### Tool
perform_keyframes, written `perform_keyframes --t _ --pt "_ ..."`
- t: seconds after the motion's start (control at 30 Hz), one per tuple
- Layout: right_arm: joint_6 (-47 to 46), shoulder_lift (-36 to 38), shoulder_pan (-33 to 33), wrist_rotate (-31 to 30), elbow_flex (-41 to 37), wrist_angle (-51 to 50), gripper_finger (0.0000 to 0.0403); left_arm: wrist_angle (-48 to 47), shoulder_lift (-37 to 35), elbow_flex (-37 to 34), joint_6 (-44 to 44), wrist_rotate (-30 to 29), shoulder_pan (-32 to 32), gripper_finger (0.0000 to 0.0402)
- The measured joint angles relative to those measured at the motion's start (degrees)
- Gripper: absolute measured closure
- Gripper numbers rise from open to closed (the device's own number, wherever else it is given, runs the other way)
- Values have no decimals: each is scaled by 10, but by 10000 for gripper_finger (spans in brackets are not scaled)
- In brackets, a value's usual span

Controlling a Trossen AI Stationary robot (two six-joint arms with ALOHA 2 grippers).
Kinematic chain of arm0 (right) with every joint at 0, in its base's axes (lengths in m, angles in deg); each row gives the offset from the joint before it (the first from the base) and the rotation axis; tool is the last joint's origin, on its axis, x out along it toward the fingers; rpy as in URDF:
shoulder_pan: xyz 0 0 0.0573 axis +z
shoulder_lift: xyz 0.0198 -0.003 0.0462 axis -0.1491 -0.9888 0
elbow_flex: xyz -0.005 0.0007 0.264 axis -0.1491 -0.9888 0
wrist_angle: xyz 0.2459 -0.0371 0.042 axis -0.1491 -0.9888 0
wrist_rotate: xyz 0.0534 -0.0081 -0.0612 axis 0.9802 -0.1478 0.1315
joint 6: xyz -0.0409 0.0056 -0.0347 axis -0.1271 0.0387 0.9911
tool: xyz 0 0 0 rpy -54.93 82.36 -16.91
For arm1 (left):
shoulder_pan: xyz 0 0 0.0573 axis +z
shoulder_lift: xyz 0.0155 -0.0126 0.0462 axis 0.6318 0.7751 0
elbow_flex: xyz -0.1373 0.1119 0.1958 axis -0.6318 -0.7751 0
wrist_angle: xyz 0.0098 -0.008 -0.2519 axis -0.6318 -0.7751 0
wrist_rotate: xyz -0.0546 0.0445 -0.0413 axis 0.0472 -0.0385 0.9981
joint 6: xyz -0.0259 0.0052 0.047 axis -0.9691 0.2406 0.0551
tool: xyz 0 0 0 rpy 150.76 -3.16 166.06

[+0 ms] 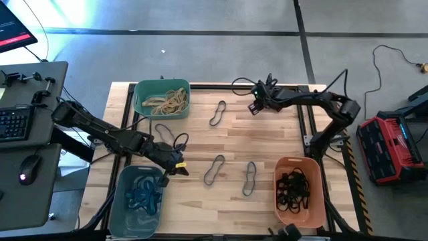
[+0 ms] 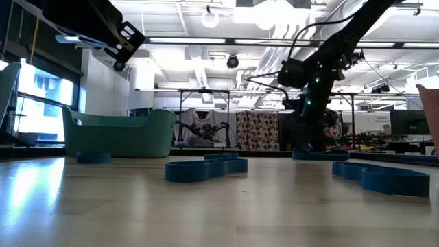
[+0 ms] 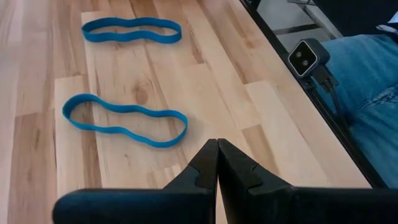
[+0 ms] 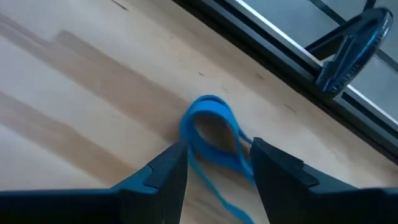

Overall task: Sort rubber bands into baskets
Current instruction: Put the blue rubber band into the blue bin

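Five blue rubber bands lie flat on the wooden table: three toward the far edge [image 1: 218, 112] and two nearer the front [image 1: 214, 169] [image 1: 249, 177]. My left gripper [image 1: 177, 167] is shut and empty, raised above the table beside the grey-blue basket [image 1: 139, 197]. Its wrist view shows the two near bands [image 3: 124, 118] [image 3: 132, 30] ahead of it. My right gripper [image 1: 254, 107] hangs open near the far edge, over one of the far bands. That band [image 4: 214, 134] shows past the open fingers and lies on the wood, untouched.
The teal-green basket [image 1: 162, 99] at the far left holds tan bands. The grey-blue basket holds blue ones. The orange basket [image 1: 299, 191] at the near right holds black ones. A small camera [image 3: 305, 57] sits at the near edge, with a person's jeans-clad leg [image 3: 367, 93] behind it.
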Motion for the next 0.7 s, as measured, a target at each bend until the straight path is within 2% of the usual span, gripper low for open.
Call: perform_keyframes --t 0.3,0.47,0.57,0.7 --pt "39 -14 -33 10 0 37 240 0 0 0 10 0 0 401" --pt "66 -14 -40 23 0 39 270 0 0 0 10 0 0 401" --pt "91 -13 -40 29 14 -11 282 0 0 0 8 0 0 401" --pt "99 -10 -37 30 80 -119 278 -1 0 0 8 0 0 401"
